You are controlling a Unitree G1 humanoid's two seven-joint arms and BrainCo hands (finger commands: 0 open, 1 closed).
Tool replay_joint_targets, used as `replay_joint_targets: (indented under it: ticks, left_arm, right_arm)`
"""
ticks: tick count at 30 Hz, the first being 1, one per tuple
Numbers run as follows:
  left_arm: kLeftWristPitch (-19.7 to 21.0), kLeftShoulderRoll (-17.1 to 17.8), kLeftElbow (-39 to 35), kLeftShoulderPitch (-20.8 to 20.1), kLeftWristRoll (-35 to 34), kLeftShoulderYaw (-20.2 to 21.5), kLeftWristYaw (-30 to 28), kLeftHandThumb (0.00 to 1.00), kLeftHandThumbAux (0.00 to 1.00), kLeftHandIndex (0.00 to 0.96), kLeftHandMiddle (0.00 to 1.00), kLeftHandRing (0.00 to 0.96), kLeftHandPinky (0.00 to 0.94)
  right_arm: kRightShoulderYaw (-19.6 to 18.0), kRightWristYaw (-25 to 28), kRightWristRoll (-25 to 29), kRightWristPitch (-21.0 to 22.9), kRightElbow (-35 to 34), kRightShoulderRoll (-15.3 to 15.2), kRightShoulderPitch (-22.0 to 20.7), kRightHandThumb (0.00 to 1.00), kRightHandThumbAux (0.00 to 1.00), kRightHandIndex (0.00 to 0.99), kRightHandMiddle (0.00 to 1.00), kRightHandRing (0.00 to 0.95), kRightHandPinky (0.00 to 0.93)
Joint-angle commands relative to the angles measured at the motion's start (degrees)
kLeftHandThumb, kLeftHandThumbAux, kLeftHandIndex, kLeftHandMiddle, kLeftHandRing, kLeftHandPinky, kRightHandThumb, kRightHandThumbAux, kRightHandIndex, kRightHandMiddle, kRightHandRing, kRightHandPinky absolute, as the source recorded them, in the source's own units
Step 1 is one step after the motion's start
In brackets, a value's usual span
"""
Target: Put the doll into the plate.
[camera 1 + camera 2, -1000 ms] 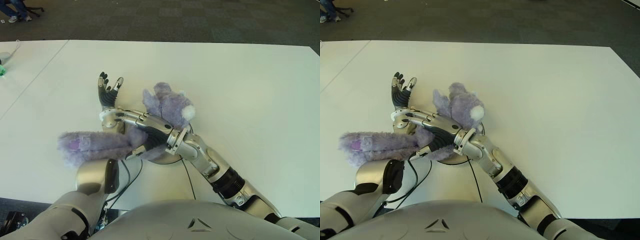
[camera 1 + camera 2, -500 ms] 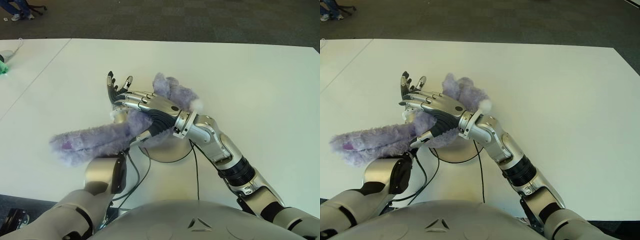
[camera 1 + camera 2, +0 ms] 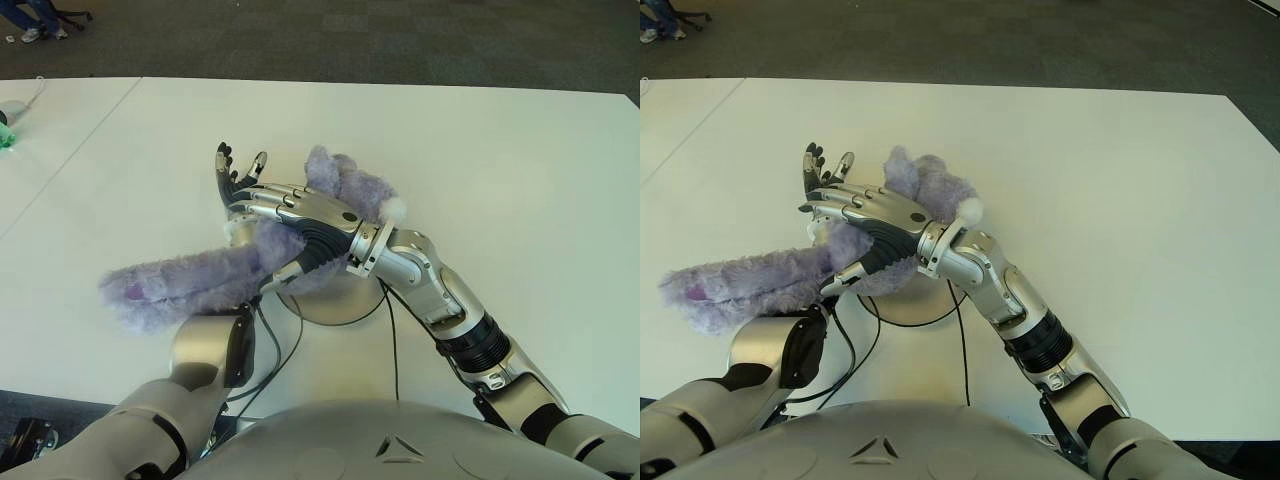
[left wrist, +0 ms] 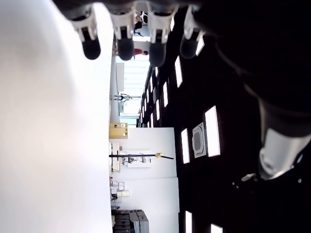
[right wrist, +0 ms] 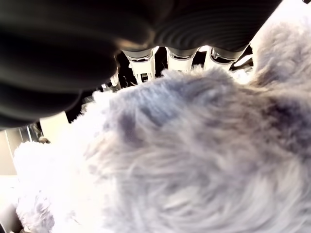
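The doll (image 3: 190, 282) is a long, fuzzy purple plush with a white tuft at its right end. My right hand (image 3: 292, 218) reaches in from the right and is open against its middle, fingers over the top and thumb underneath. In the right wrist view the doll's fur (image 5: 194, 160) fills the picture under the fingers (image 5: 141, 63). The doll's left end hangs out over my left forearm. My left hand (image 3: 232, 175) shows just behind the doll, fingers straight and open, as its fingertips (image 4: 124, 43) show. The round silvery plate (image 3: 340, 305) lies on the table below my right wrist, partly hidden.
The white table (image 3: 500, 170) stretches far to the right and back. Black cables (image 3: 270, 345) run from my left arm across the table's near edge. A small green thing (image 3: 5, 140) sits at the far left edge. A person's feet (image 3: 30, 20) show on the dark floor beyond.
Since a second ago my right hand has risen with the doll off the plate and shifted away from me. In the last half second nothing has visibly moved.
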Motion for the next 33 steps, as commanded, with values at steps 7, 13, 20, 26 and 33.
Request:
replay_joint_targets:
  ticks: [7,13,20,26,33]
  left_arm:
    - [6.8,1.2,11.2,15.9,-0.2,0.3,-10.8,0.0,0.665,0.087,0.17,0.157,0.11]
    - [6.7,1.5,11.1,15.5,-1.5,1.7,-12.2,0.0,0.651,0.085,0.171,0.153,0.118]
    - [5.6,0.4,10.8,15.3,-1.7,1.9,-11.7,0.0,0.61,0.083,0.173,0.15,0.116]
    - [5.6,0.3,10.8,15.4,-1.6,1.7,-11.6,0.0,0.607,0.083,0.181,0.161,0.143]
    - [4.9,0.9,10.7,15.6,-1.3,1.4,-12.0,0.0,0.605,0.085,0.192,0.172,0.146]
  right_arm:
    - [-0.4,1.3,0.9,1.1,0.9,-0.3,-0.9,0.06,0.277,0.0,0.0,0.0,0.0]
    - [-0.6,1.4,1.1,0.9,0.8,-0.6,-0.7,0.06,0.277,0.0,0.0,0.0,0.0]
    - [-0.6,1.4,1.1,0.9,0.7,-0.6,-0.6,0.06,0.277,0.0,0.0,0.0,0.0]
    - [-0.4,1.5,1.0,1.0,0.3,-0.6,-0.4,0.06,0.277,0.0,0.0,0.0,0.0]
    - [0.0,1.4,0.5,1.4,0.4,0.0,-0.5,0.06,0.277,0.0,0.0,0.0,0.0]
